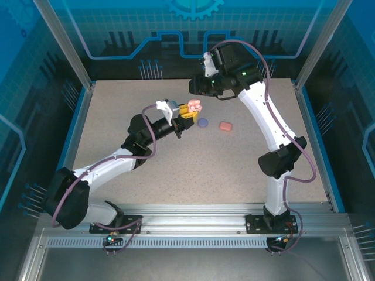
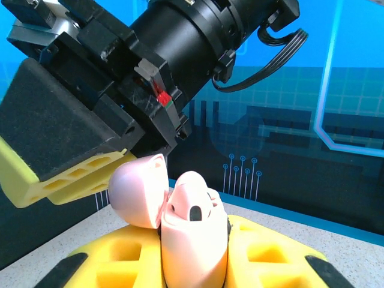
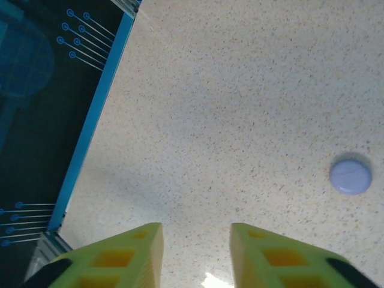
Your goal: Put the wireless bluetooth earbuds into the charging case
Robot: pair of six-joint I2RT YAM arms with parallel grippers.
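My left gripper [image 1: 188, 111] is shut on a pale pink charging case [image 2: 192, 240], held upright between its yellow fingers [image 2: 270, 258] above the table. The lid [image 2: 137, 192] hangs open to the left. A pale pink rounded earbud head [image 2: 193, 180] seems to sit in the far socket, and another in the near socket [image 2: 195, 211]. My right gripper [image 3: 196, 231] hovers just behind and above the case, open, with bare tabletop between its fingers. One of its yellow fingers [image 2: 60, 180] shows in the left wrist view.
A purple round case [image 1: 203, 123] and a coral case [image 1: 225, 126] lie shut on the speckled table [image 1: 176, 164], just right of the held case. The purple case [image 3: 350, 176] also lies right of my right gripper. A blue rim [image 3: 96, 114] borders the table's far edge.
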